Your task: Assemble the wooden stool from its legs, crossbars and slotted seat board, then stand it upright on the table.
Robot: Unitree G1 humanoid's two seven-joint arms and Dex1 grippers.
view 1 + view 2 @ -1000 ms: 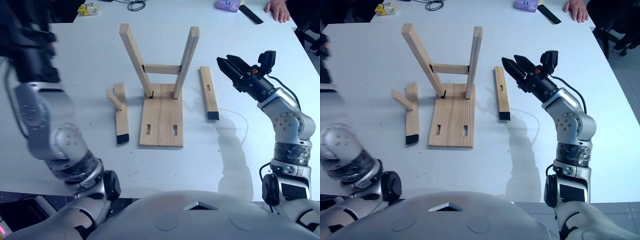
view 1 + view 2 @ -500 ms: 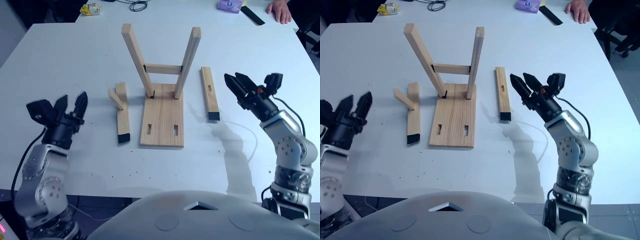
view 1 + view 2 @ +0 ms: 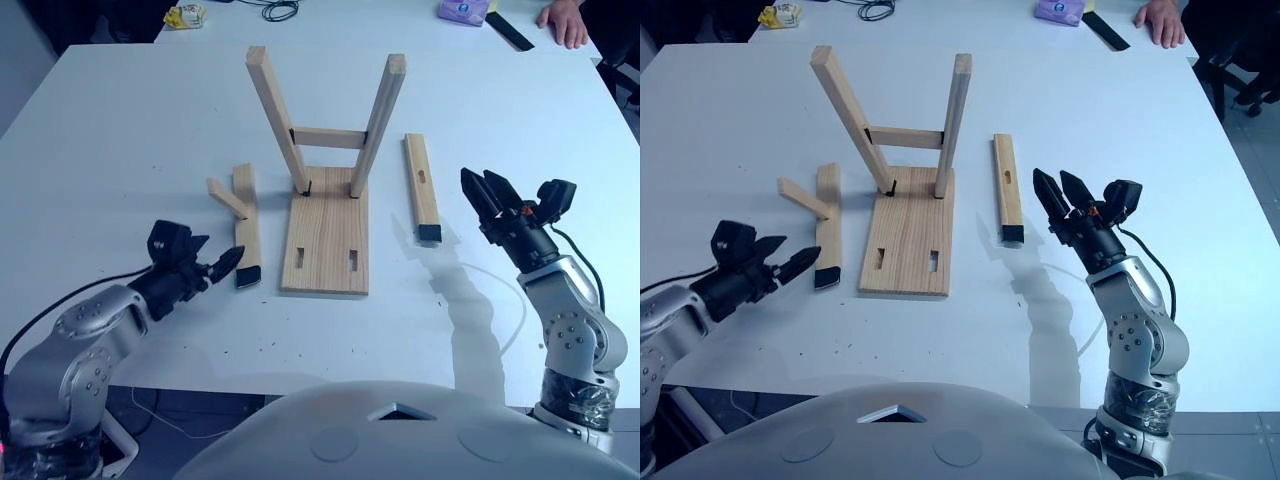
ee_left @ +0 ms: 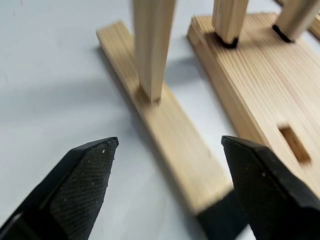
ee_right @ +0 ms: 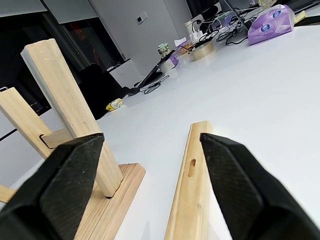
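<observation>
The slotted seat board (image 3: 325, 232) lies flat mid-table. Two legs (image 3: 275, 115) (image 3: 378, 120) stand in its far slots, joined by a crossbar (image 3: 328, 138). To its left lies a loose leg (image 3: 243, 220) with a short crossbar (image 3: 226, 197) stuck in it. Another slotted loose leg (image 3: 421, 195) lies to the right. My left gripper (image 3: 222, 265) is open, low over the table, just left of the left loose leg's black-capped end (image 4: 220, 220). My right gripper (image 3: 487, 190) is open and empty, to the right of the right loose leg (image 5: 192, 200).
At the table's far edge are a purple tissue pack (image 3: 460, 9), a black strip (image 3: 505, 28), a yellow item (image 3: 185, 14) and a person's hand (image 3: 560, 18). A thin black cable (image 3: 500, 290) curls beside my right arm. The near table edge runs below both arms.
My left arm has swung in from the left and down, so its open gripper now points at the left loose leg's black end. My right gripper has drawn back and lower.
</observation>
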